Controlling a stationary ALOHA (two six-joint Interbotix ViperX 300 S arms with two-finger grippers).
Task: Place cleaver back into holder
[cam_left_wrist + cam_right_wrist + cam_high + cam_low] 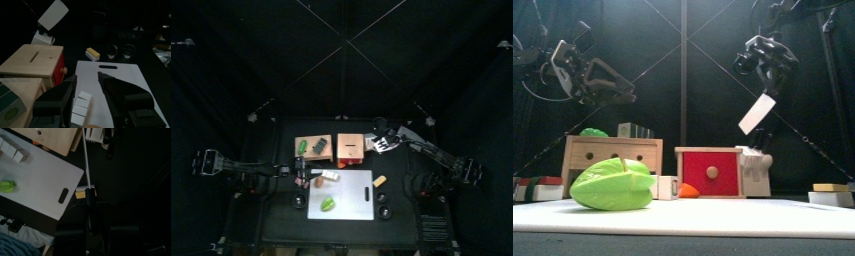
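I have the cleaver (756, 114) up in the air. The right pincer (766, 82) is clamped on its dark handle, and the pale blade hangs down at a slant. It is above the holder (714, 173), a bit off to the side, and well apart from it. So the lifting part is done. The putting-in part is not done yet. I think I need to bring the blade over a slot and slide it down.

In the right wrist view I see the blade only edge-on, like a thin pale line, so I cannot tell from there how it lines up with a slot.

The left pincer (91, 97) hangs over the white cutting board (130, 95) with its jaws apart and nothing in them. A row of little white blocks (81, 104) lies under it on the board.

From the front, a big green thing (611, 185) blocks part of the pale wooden box (613, 156). I cannot see the slots on top of the holder from there. From high above, everything on the surface (700, 220) is too tiny to make out well.
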